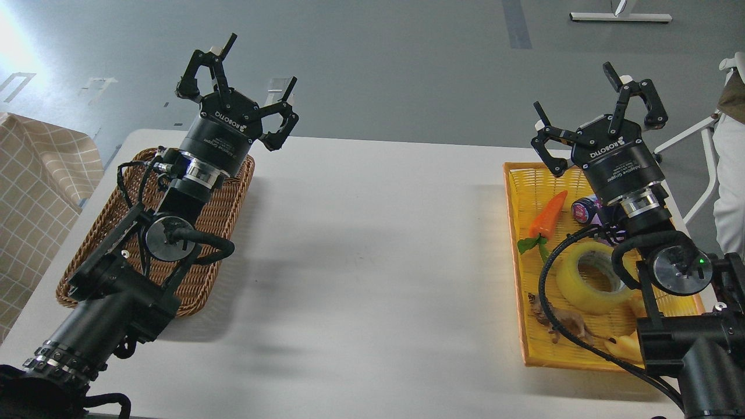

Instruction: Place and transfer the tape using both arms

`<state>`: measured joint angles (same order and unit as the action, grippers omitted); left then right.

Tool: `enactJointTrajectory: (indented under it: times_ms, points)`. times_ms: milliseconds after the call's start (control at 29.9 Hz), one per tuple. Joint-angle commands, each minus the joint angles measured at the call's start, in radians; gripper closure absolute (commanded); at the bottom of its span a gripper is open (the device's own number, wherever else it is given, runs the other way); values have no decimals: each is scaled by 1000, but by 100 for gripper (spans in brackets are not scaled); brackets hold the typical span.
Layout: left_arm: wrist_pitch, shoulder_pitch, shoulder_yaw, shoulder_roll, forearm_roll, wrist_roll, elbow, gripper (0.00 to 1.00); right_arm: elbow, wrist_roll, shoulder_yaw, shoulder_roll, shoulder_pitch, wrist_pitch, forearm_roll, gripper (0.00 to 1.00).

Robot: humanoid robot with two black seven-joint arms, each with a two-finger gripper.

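Tape (588,279) lies in the yellow tray (527,326) at lower right, core opening tilted up (toward frame top). Left gripper (259,61) and right gripper (573,93) both spread wide, empty.

Lab: white table (372,244), grey floor (378,64).

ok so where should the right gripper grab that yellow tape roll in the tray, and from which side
Grip the tape across its ring wall, one finger inside the open core and one outside, coming down from above. It seems to lie nearly flat in the yellow tray, hole facing up. The wall toward the carrot looks freest; the right arm covers the other edge. The right gripper is open.
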<state>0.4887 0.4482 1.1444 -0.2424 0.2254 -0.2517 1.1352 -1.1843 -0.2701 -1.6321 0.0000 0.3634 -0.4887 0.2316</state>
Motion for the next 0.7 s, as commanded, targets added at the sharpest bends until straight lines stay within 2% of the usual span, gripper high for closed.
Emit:
enactJointTrajectory:
  times_ms: [0, 668]
  points:
    - [0, 0, 0, 0, 0, 0, 0, 2, 2, 2, 1, 0, -1, 0, 0, 0]
    - [0, 0, 0, 0, 0, 0, 0, 2, -3, 2, 15, 0, 3, 0, 9, 0]
